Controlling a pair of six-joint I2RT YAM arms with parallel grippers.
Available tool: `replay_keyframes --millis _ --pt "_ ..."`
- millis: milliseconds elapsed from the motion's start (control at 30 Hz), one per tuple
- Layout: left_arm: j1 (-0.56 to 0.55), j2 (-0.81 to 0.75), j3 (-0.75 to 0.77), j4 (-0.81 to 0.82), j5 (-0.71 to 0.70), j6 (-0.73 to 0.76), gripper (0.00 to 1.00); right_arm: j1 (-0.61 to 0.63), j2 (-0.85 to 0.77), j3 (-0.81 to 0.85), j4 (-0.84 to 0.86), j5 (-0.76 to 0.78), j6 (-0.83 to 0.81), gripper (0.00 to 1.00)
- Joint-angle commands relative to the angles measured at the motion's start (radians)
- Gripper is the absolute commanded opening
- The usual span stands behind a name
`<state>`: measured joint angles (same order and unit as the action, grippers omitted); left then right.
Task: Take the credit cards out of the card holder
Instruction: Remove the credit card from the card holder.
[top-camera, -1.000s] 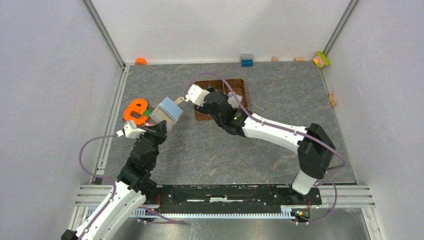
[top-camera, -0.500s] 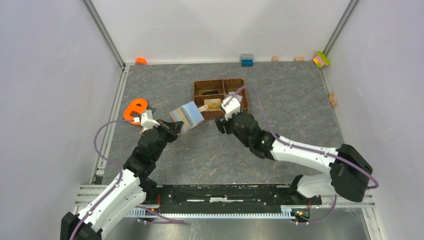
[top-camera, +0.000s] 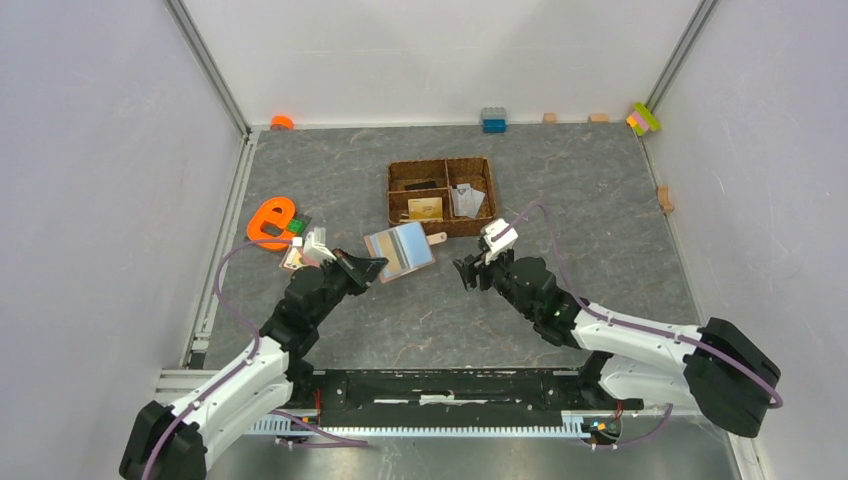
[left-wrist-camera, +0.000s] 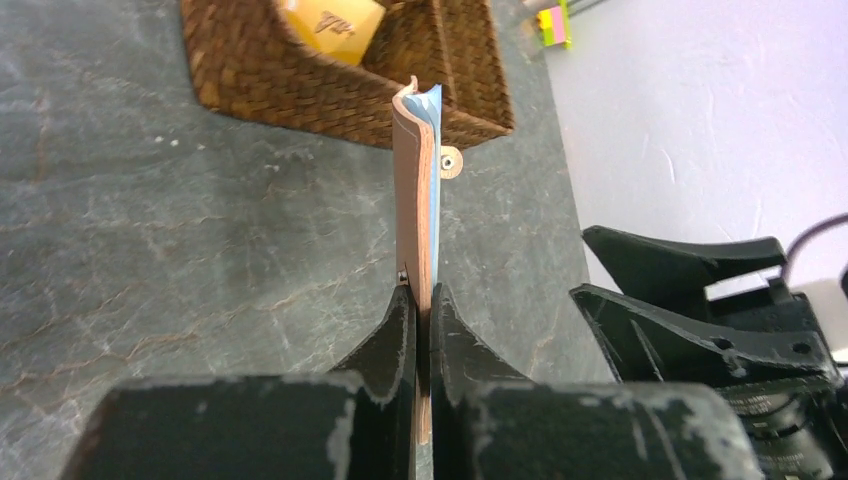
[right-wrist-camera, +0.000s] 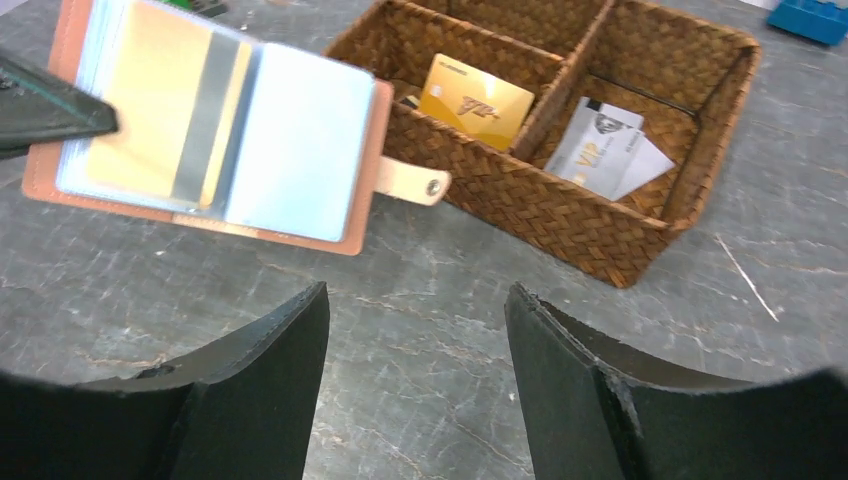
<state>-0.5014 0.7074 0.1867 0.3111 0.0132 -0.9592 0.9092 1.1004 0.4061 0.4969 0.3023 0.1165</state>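
The salmon-pink card holder (top-camera: 400, 252) hangs open above the table, just in front of the basket. My left gripper (top-camera: 370, 268) is shut on its left edge; the left wrist view shows the card holder (left-wrist-camera: 418, 200) edge-on between the left gripper (left-wrist-camera: 422, 300) jaws. In the card holder (right-wrist-camera: 300, 140), a gold-tan credit card (right-wrist-camera: 165, 130) with a grey stripe sits in a clear sleeve. My right gripper (top-camera: 470, 272) stands open and empty to the holder's right, low over the table; the right gripper (right-wrist-camera: 417, 300) has only bare table between its jaws.
A brown woven basket (top-camera: 440, 228) lies behind the holder, with a gold card (right-wrist-camera: 475, 95) in its left compartment and grey cards (right-wrist-camera: 605, 145) in its right one. An orange object (top-camera: 270, 222) lies at the left. Small blocks (top-camera: 493, 120) line the far edge.
My left arm has carried the holder rightward and nearer. My right arm has swung from the holder a little to the right and drawn back toward the near side, jaws open.
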Motion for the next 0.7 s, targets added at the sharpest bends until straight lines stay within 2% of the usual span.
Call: replay_keyframes --millis 0,167,300,467,667 --pt "-0.003 -0.027 -0.004 0.171 0.082 0.107 0.02 0.002 0.030 0.050 0.037 -0.116 0.002 0.69" --pt "-0.003 0.004 -0.016 0.250 0.135 0.119 0.02 0.002 0.060 0.080 0.040 -0.174 0.016 0.68" --pt "-0.003 0.059 0.046 0.246 0.164 0.157 0.02 0.000 0.075 0.121 0.037 -0.149 -0.004 0.69" --pt "-0.004 0.095 0.226 0.138 0.154 0.198 0.02 -0.005 0.119 0.337 -0.128 -0.120 -0.054 0.70" --pt "-0.003 0.201 0.416 0.103 0.044 0.264 0.02 -0.022 0.142 0.565 -0.330 -0.071 -0.108 0.71"
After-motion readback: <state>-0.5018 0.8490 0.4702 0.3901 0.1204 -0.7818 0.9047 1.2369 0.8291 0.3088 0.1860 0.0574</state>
